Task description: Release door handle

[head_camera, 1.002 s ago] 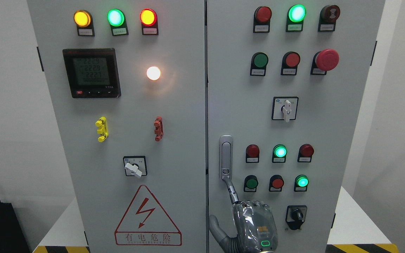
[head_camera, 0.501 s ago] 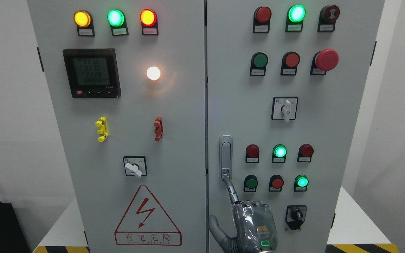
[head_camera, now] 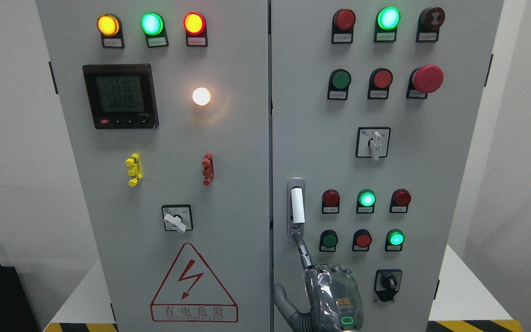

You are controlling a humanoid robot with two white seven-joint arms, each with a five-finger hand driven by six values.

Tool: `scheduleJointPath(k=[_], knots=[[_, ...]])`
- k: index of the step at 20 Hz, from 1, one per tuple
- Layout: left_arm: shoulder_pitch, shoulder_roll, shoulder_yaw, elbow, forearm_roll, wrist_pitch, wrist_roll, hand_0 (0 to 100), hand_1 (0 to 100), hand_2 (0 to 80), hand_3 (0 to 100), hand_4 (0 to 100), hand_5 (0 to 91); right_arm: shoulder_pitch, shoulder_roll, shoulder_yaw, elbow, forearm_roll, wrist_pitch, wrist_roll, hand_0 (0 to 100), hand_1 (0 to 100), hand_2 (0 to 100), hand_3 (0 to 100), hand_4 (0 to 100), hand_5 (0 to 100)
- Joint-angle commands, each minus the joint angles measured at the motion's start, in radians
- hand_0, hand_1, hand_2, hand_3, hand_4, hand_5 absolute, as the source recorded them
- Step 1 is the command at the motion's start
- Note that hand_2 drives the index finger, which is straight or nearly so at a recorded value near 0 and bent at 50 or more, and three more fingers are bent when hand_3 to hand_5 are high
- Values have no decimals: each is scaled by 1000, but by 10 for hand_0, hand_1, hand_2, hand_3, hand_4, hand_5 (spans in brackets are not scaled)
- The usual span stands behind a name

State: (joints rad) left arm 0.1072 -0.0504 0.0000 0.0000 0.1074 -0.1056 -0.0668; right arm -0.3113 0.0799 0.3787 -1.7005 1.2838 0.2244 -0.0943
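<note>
The silver door handle (head_camera: 296,207) is mounted upright at the left edge of the cabinet's right door (head_camera: 431,161). Its lever now stands out from its housing and looks bright white. My right hand (head_camera: 332,295) comes up from the bottom edge below the handle, wrapped in clear plastic. Its index finger (head_camera: 303,251) stretches up to the lock button at the handle's lower end and touches it. The thumb (head_camera: 283,299) sticks out to the left, and the hand grasps nothing. My left arm does not show.
The left door (head_camera: 228,193) carries a meter (head_camera: 120,96), lamps, a rotary switch (head_camera: 176,218) and a red warning triangle. Push buttons, a red emergency stop (head_camera: 427,78) and selector switches surround the handle. A key switch (head_camera: 388,282) sits just right of my hand.
The handle's lever has sprung out of its housing and now looks white. My right hand has stayed almost still, with the index finger at the lock button.
</note>
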Motion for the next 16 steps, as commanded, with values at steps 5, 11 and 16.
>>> scheduleJointPath(k=[5,11,16], knots=[[0,0,-14,20,0,0,-1,120,389,0,0,0,0,-3,-2,0,2,-1,1,-10,420,311,0,1000,1000,1000],[0,0,-14,20,0,0,-1,120,389,0,0,0,0,-5,-2,0,-2,-6,0,-62,416,313,0,1000,1000,1000],[0,0,-14,20,0,0,-1,120,389,0,0,0,0,-5,-2,0,-11,-9,-2,-65,413,317,0,1000,1000,1000]])
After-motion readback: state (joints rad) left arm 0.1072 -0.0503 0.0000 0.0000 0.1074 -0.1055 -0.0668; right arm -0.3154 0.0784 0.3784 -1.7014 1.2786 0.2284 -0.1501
